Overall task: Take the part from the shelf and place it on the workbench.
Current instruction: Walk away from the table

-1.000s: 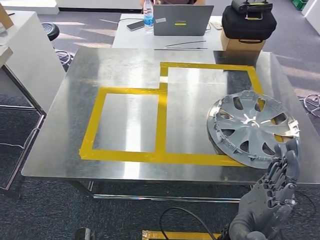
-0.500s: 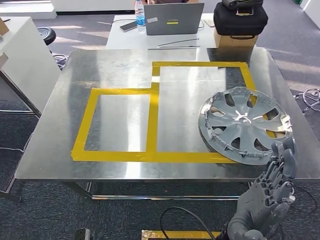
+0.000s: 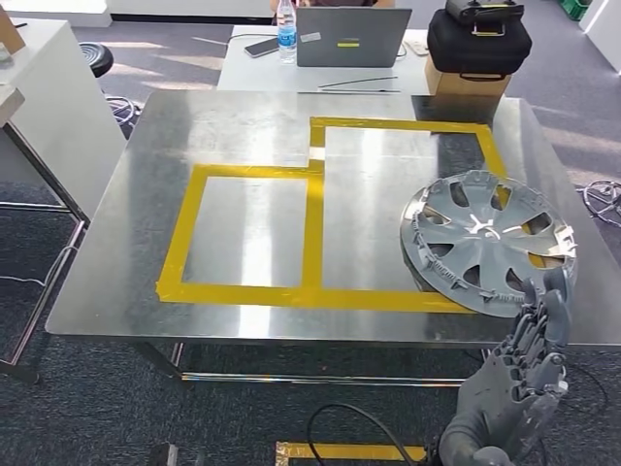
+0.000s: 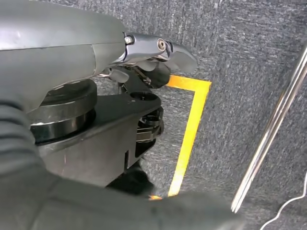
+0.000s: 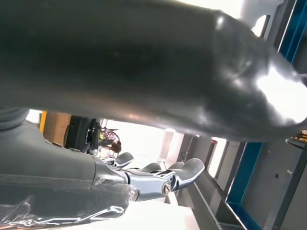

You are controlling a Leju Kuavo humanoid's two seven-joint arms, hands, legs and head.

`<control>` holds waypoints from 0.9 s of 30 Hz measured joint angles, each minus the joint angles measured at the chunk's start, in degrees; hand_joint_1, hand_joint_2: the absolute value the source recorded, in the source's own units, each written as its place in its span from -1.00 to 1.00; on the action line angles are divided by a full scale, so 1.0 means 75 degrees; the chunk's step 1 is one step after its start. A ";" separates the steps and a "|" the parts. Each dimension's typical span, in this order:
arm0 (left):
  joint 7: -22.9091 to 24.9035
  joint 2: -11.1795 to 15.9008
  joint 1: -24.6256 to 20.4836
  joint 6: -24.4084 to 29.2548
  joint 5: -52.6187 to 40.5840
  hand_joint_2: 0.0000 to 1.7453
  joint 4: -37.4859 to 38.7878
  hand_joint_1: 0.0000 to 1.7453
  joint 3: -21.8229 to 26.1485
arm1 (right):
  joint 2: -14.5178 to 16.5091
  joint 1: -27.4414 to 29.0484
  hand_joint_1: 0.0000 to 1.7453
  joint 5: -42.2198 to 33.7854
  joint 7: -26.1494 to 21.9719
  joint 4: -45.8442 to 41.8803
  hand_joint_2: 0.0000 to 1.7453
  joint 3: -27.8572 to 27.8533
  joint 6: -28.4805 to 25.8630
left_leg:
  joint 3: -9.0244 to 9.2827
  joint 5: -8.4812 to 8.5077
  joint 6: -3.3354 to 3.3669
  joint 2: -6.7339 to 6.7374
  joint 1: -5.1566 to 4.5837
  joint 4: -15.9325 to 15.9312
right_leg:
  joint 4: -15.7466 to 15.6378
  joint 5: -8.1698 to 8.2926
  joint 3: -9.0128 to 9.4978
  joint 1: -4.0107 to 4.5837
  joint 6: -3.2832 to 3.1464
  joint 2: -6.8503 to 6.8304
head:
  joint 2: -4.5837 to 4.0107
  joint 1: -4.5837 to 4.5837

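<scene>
Here the part, a grey wheel cover point(image 3: 487, 241), rests on the steel workbench point(image 3: 242, 126) near its right front corner, lying partly over the right arm of the yellow tape outline point(image 3: 314, 233) that marks two adjoining rectangles on the bench top. Its near edge appears raised slightly off the surface, and its rim overlaps the tape both at the front and at the right side.

The right hand point(image 3: 524, 374) stands below and in front of the bench edge, palm toward the cover, with its fingers point(image 3: 545, 316) extended upward and held close together; the fingertips reach the cover's near rim, though whether they press on it or merely stand beside it cannot be told. In the right wrist view the same hand point(image 5: 159, 179) shows straight, silvery fingers with nothing between them.

The left hand point(image 4: 155, 52) hangs over dark carpet marked with a yellow floor line point(image 4: 188, 129); its fingers are partly hidden, so their spread cannot be told, and no object is seen in them.

Behind the workbench stands a white table point(image 3: 242, 73) bearing an open laptop point(image 3: 351, 39), a water bottle point(image 3: 287, 31), and a black case point(image 3: 479, 41) on a cardboard box point(image 3: 465, 83). A black stool point(image 3: 99, 58) stands at far left.
</scene>
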 joint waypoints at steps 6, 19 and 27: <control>0.0000 -0.0003 -0.0005 0.0000 0.0000 -1.00 0.0000 -1.00 0.0029 | 0.0000 -0.0025 -1.00 -0.0002 0.0006 0.0009 -1.00 0.0033 0.0002 | -0.0098 0.0176 -0.0250 -0.0001 -0.0007 -0.0012 | -0.0893 0.0359 0.0341 0.0033 -0.0215 0.0028 | 0.0000 -0.0012; 0.0023 -0.0006 -0.0078 0.0024 0.0001 -1.00 0.0000 -1.00 0.0046 | 0.0000 -0.0059 -1.00 -0.0013 -0.0001 0.0022 -1.00 0.0044 0.0004 | 0.0691 -0.0672 -0.0336 -0.0017 0.0014 0.0002 | -0.0897 0.1133 -0.0493 0.0005 -0.0212 -0.0037 | 0.0000 -0.0067; 0.0023 -0.0010 -0.0067 0.0020 0.0020 -1.00 0.0000 -1.00 0.0058 | 0.0000 -0.0062 -1.00 -0.0007 -0.0002 0.0024 -1.00 0.0036 0.0003 | 0.0322 -0.0113 0.0105 0.0032 -0.0016 -0.0258 | 0.0391 0.0068 -0.0999 -0.0033 0.0073 -0.0033 | 0.0000 -0.0014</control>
